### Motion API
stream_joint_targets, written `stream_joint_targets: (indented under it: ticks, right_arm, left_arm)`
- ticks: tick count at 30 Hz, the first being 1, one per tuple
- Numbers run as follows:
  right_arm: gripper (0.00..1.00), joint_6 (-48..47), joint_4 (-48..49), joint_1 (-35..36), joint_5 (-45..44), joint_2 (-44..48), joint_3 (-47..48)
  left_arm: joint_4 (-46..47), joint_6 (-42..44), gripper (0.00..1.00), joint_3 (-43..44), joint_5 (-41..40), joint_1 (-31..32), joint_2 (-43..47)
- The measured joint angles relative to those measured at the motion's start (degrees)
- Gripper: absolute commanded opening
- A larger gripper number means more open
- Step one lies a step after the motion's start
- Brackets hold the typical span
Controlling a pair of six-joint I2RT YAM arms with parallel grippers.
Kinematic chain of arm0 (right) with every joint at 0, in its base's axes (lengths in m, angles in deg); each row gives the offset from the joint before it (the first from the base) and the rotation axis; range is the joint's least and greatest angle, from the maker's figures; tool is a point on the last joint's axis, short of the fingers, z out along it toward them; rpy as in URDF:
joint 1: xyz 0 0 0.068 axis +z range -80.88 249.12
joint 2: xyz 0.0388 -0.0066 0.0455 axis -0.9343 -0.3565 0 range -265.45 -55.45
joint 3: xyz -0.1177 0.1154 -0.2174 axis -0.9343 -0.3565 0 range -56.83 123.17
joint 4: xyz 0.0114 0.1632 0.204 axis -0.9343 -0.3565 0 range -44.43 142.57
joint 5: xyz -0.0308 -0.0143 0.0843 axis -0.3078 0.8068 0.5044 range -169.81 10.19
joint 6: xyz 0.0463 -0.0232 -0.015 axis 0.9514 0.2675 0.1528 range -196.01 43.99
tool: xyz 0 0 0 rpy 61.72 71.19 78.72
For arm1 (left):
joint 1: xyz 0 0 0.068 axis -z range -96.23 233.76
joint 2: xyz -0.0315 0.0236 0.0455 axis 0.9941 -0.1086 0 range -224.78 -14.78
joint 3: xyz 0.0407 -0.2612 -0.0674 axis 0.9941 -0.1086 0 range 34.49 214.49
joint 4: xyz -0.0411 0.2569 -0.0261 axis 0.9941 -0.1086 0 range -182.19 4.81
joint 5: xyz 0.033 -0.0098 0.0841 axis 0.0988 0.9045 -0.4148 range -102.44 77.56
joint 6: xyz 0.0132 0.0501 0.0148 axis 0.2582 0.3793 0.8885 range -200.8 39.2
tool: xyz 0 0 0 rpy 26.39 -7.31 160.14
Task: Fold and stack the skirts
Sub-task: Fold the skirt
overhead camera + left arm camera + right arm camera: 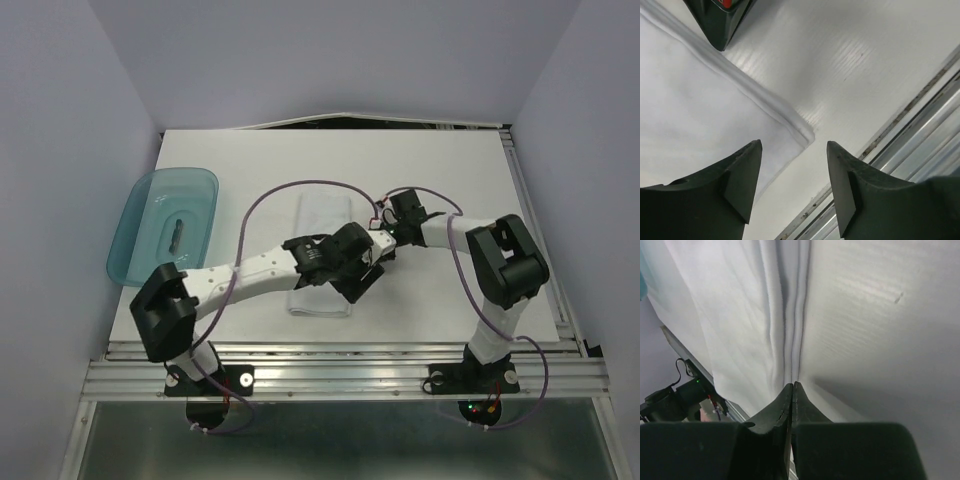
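The skirt [325,212] lies flat midway between the left and right edges of the surface [450,170], reaching toward the near edge. The left tool [794,145] hangs with its fingers apart over the skirt's near right corner. The right tool [792,385] is clamped on the skirt's right edge.

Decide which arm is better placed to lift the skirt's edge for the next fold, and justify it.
Right. The right gripper looks shut on the skirt hem, whereas the left gripper hangs open above a corner, gripping nothing.
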Motion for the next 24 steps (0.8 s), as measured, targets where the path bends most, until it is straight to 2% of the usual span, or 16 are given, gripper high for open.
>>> stream_joint_targets:
  ticks: [1,2,3,4,5,7,9,12,14,18,19,24]
  right_arm:
    - [0.13,-1.36,-1.16,-0.42,-0.26,0.11,1.18]
    - [0.21,-2.67,-2.21,-0.7,-0.66,0.35,2.19]
    - [0.26,-4.68,-3.74,-0.83,-1.29,0.68,3.93]
    - [0.31,-6.43,-5.2,-1.11,-2.05,1.33,5.75]
    - [0.44,-8.48,-6.43,-1.42,-2.95,2.05,7.89]
    - [0.52,-11.69,-7.54,-1.57,-4.0,3.3,11.87]
    - [0.58,-13.4,-8.22,-1.77,-4.33,4.11,15.45]
    - [0.59,-15.45,-7.87,-1.81,-3.06,3.98,21.35]
    - [0.55,-15.43,-6.62,-1.84,-0.22,2.05,25.75]
    - [0.49,-14.12,-3.02,-1.84,4.17,-6.14,32.39]
    - [0.47,-13.66,-2.03,-1.84,5.27,-8.63,33.66]
    - [0.38,-11.69,-0.79,-1.9,7.5,-20.15,37.16]
  left_arm:
    - [0.35,1.53,0.81,0.0,-0.81,-0.02,2.56]
    - [0.57,3.65,0.87,0.0,-1.9,-0.33,6.03]
    - [0.61,4.33,0.9,0.0,-2.4,-0.48,7.72]
    - [0.87,6.49,0.9,-0.02,-2.67,-1.42,10.78]
    - [1.09,8.9,0.89,-0.11,-2.62,-2.99,13.51]
    - [1.9,12.92,0.84,-0.24,-0.98,-8.55,17.42]
    - [3.04,16.74,0.8,-0.17,2.34,-16.65,19.47]
    - [3.15,19.23,0.7,2.12,7.87,-28.83,17.22]
    - [2.78,19.69,0.61,7.61,16.72,-35.98,10.56]
    - [4.52,18.8,0.58,16.35,31.61,-44.15,-4.24]
    - [5.03,18.45,0.54,17.16,34.56,-45.09,-6.95]
    - [4.55,17.05,0.51,17.46,43.45,-46.18,-18.05]
